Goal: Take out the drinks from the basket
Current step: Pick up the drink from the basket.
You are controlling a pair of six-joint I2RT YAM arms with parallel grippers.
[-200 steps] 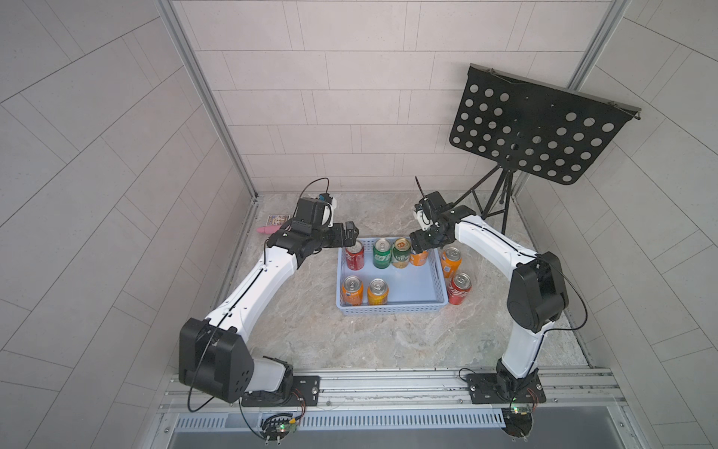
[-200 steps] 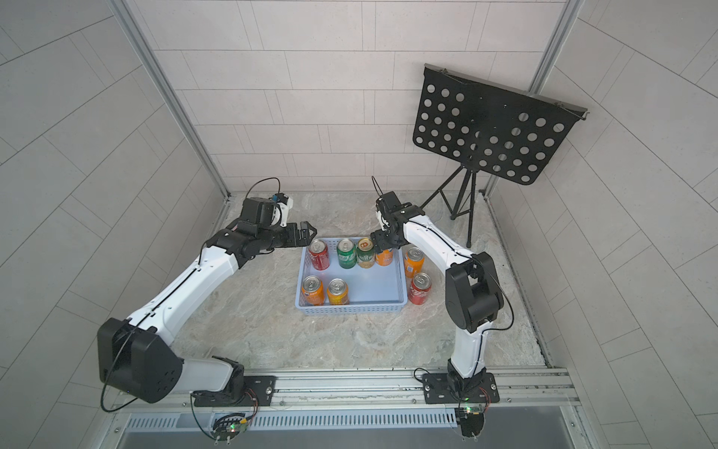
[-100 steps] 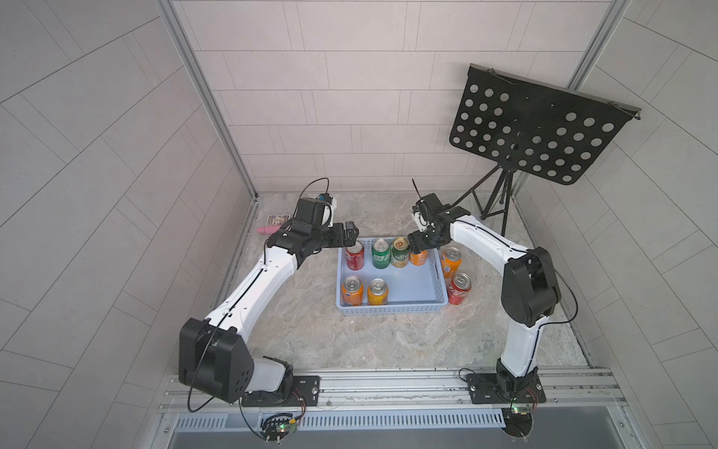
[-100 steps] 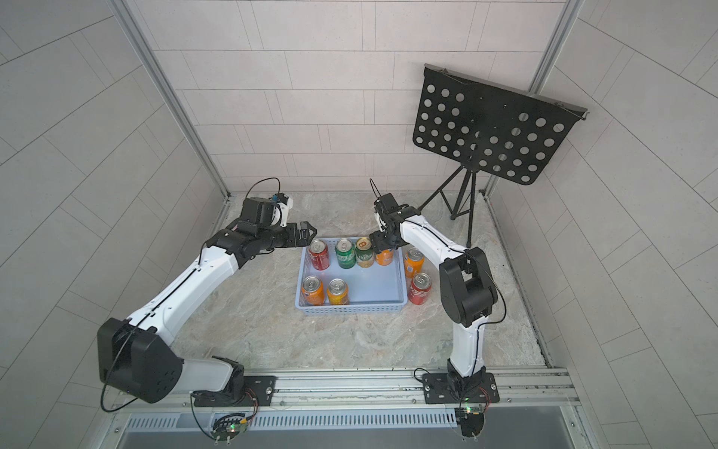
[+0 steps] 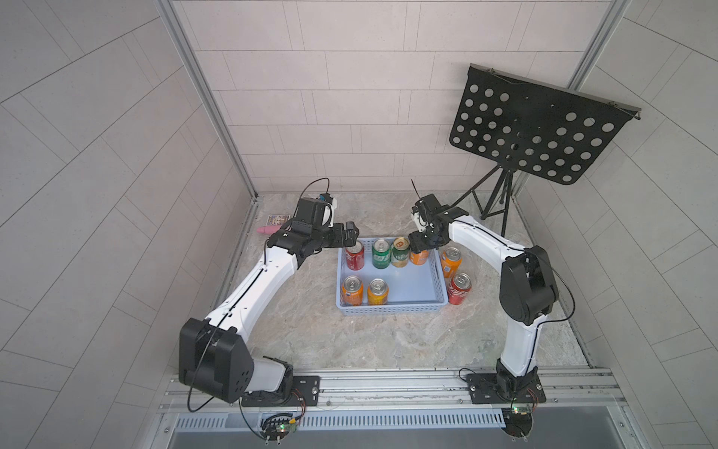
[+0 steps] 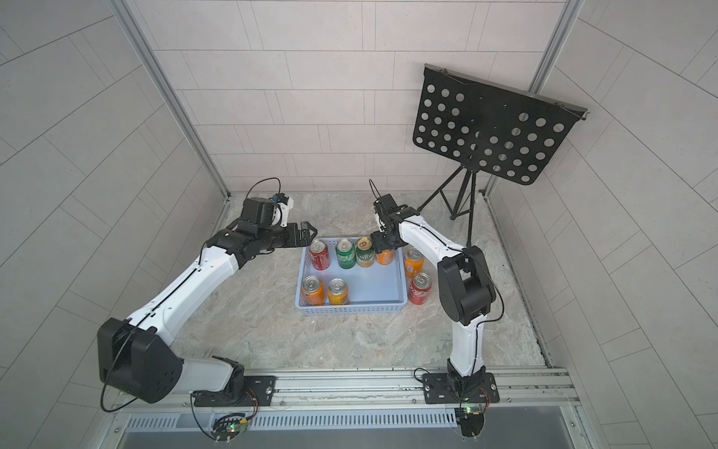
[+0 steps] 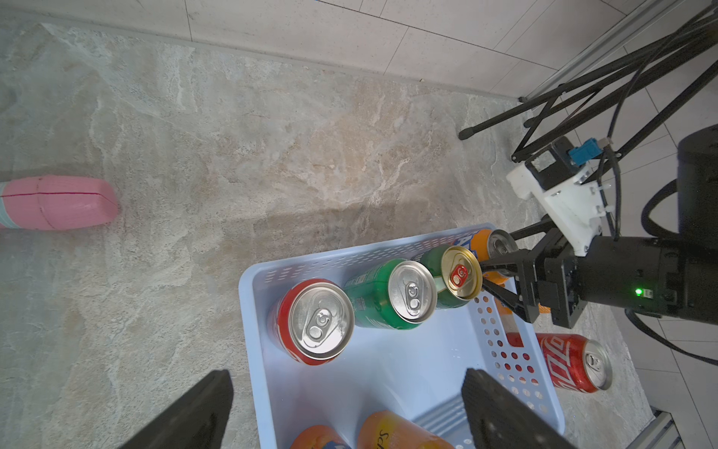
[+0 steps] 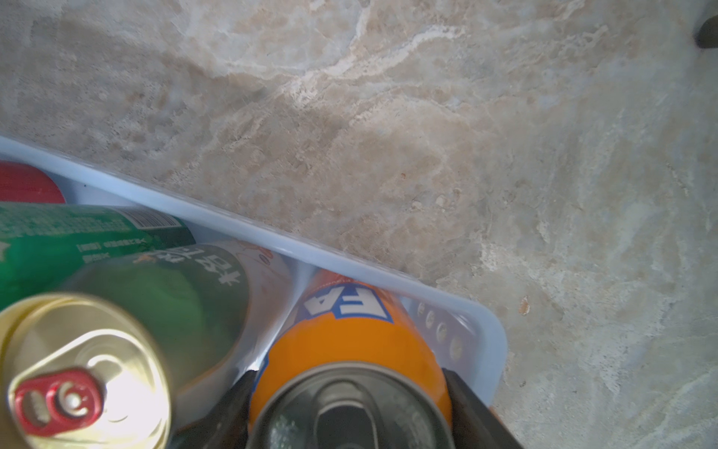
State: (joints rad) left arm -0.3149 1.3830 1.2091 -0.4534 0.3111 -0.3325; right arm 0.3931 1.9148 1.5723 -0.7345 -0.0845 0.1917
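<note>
1. right claw (image 8: 349,412) clenched on the orange can (image 8: 349,338) in the basket's (image 5: 388,309) far right corner.
2. left claw (image 7: 345,392) released, at its far left corner.
3. red cola can (image 5: 459,289) outside its right wall.

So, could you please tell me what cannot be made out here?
Orange can: its top is hidden by the right end effector in both top views.
Pink object: cut off by the left wrist picture's edge.
Gold-topped green can: blurred and cropped in the right wrist view.
</note>
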